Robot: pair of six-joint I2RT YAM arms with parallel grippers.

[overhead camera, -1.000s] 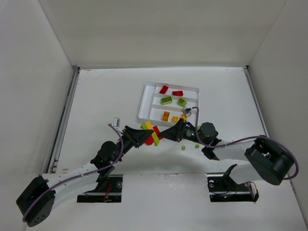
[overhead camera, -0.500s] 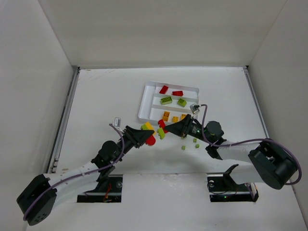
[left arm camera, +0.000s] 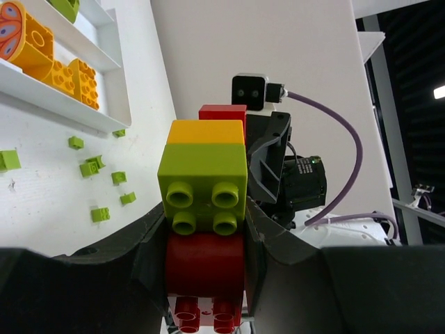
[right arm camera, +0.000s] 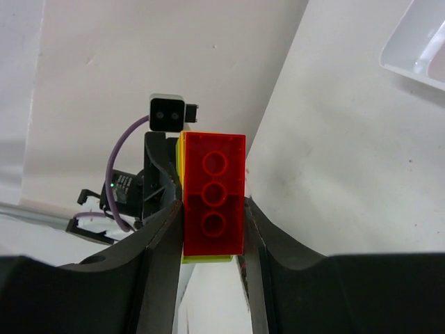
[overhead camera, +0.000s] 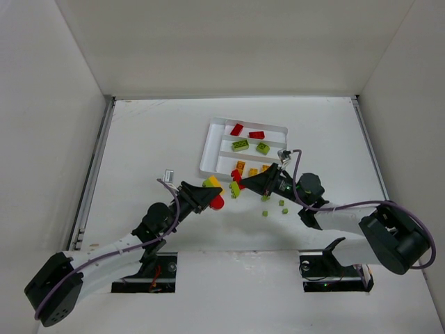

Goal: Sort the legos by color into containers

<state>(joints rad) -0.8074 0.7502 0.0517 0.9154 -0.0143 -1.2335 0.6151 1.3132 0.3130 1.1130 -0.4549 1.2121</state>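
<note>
Near the middle of the top view, the left gripper (overhead camera: pixel 211 194) and the right gripper (overhead camera: pixel 241 186) are pointing tip to tip just below the tray (overhead camera: pixel 206 149). The left one is pinching a stack (overhead camera: pixel 213 184) of yellow, green and red bricks. The right one is pinching a red brick (overhead camera: pixel 235 177) with a green piece under it. Whether the two loads are touching cannot be told from here. The tray is holding red bricks (overhead camera: pixel 256 135) in its upper slot, green ones (overhead camera: pixel 240 145) in the middle slot and orange ones (overhead camera: pixel 240 167) in the lower slot. A few green bits (overhead camera: pixel 265 213) are lying on the table (overhead camera: pixel 139 139) just below the right gripper.

At the centre of the left wrist view, the left gripper (left arm camera: pixel 205 240) is clamping the stack (left arm camera: pixel 203 184) from both sides, red at the bottom, green above, yellow on top. The red brick (left arm camera: pixel 222 111) is showing just behind the yellow. The tray (left arm camera: pixel 118 76) is sitting at upper left with the orange ones (left arm camera: pixel 69 76) inside, and the green bits (left arm camera: pixel 90 167) are lying below it.

At the centre of the right wrist view, the right gripper (right arm camera: pixel 211 209) is squeezing the red brick (right arm camera: pixel 212 188), with a green edge peeking out beneath it. The left gripper is facing it from behind. A corner of the tray (right arm camera: pixel 417 49) is showing at upper right.
</note>
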